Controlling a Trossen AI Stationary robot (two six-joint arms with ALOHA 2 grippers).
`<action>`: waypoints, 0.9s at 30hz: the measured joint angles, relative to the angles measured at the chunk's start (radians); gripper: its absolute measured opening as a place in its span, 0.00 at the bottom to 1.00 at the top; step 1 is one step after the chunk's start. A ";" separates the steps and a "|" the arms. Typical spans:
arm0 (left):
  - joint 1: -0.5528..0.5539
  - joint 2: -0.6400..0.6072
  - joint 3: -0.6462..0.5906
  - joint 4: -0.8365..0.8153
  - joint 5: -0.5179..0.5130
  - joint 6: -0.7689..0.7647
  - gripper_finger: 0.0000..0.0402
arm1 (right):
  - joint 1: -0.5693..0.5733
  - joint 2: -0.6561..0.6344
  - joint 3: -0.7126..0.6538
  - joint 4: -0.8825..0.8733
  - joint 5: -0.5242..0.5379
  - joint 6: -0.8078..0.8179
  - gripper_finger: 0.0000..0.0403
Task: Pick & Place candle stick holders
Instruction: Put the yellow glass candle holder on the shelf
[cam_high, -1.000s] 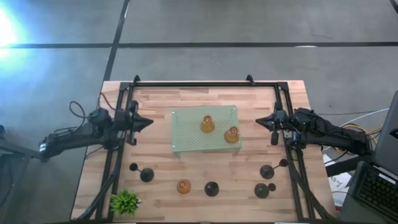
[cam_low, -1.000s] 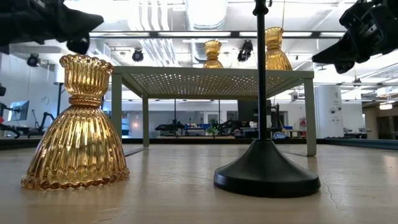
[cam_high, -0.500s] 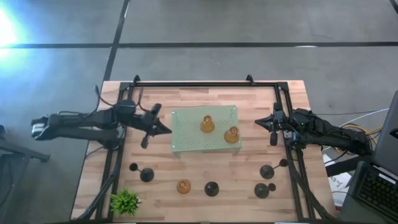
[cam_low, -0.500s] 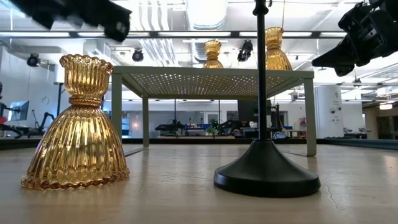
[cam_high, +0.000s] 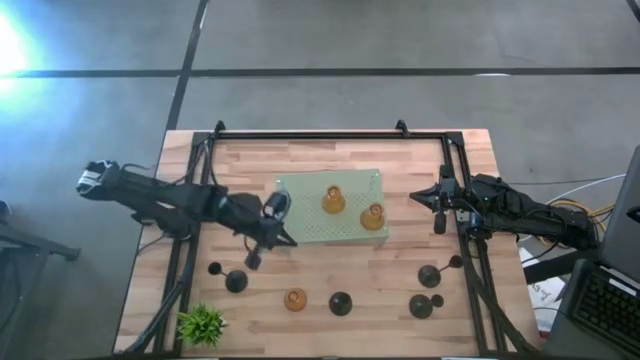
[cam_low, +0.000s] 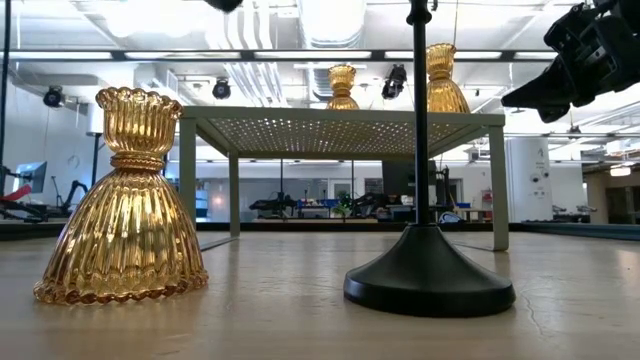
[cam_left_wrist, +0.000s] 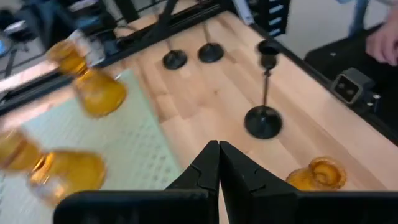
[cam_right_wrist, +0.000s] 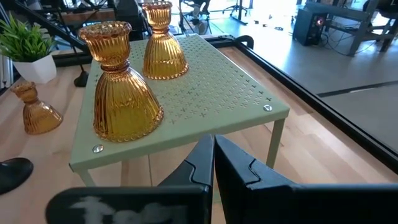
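Two amber holders (cam_high: 333, 200) (cam_high: 373, 216) stand on the pale green perforated stand (cam_high: 300, 225). A third amber holder (cam_high: 295, 299) stands on the table near the front, with black holders (cam_high: 236, 281) (cam_high: 340, 303) (cam_high: 430, 275) (cam_high: 421, 306) upright on their round bases around it. My left gripper (cam_high: 288, 241) is shut and empty, in the air by the stand's near left corner; it also shows in its own wrist view (cam_left_wrist: 219, 155). My right gripper (cam_high: 415, 197) is shut and empty, right of the stand, and shows in its wrist view (cam_right_wrist: 213, 149) too.
A small green plant (cam_high: 201, 324) stands at the table's near left corner. Black frame rails (cam_high: 310, 134) run along the far edge and both sides. The stand rests on thin legs (cam_low: 233, 180), with open room beneath it.
My left gripper has swung from the table's left side toward the right and near edges, reaching the stand's near left corner. Its arm has stretched out across the table. Its fingers stay shut.
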 joint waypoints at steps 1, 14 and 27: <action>-0.016 0.015 0.015 -0.010 -0.006 0.003 0.02 | 0.000 0.000 0.000 0.000 0.000 0.000 0.02; -0.169 0.143 0.150 -0.253 -0.046 -0.117 0.02 | 0.000 0.000 0.000 0.000 0.000 0.000 0.02; -0.246 0.268 0.152 -0.276 -0.050 -0.148 0.02 | 0.000 0.000 0.000 0.000 0.000 0.000 0.02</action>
